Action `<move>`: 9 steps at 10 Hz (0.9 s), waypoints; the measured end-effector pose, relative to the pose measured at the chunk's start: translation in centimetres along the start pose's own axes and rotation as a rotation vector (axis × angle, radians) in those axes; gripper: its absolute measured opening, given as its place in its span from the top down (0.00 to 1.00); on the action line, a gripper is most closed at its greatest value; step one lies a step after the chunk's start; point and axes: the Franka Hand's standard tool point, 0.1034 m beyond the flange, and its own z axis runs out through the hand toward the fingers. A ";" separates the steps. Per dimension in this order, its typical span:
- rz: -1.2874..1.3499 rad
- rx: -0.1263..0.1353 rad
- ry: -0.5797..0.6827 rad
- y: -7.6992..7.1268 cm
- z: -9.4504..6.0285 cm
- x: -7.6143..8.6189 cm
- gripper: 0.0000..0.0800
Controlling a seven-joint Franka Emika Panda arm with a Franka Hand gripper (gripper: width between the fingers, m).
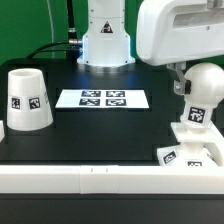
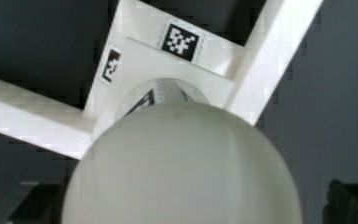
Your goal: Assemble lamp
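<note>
The round-headed bulb stem [image 1: 201, 94] stands upright on the flat square base [image 1: 190, 150] at the exterior view's right, near the front. My gripper [image 1: 184, 84] is at the bulb's head. In the wrist view the bulb's head [image 2: 190, 160] fills the space between my dark fingers [image 2: 350, 203], with a narrow gap showing on one side, so the jaws stand open around it. Beyond the head the base [image 2: 181, 42] shows with its tags. The tapered shade [image 1: 28, 100] stands alone on the exterior view's left.
The marker board [image 1: 102, 98] lies flat mid-table. A white rail [image 1: 100, 176] runs along the front edge, just in front of the base. The arm's pedestal [image 1: 105, 45] stands at the back.
</note>
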 end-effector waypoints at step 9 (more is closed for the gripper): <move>-0.700 -0.052 -0.044 0.3 0.4 -0.2 0.13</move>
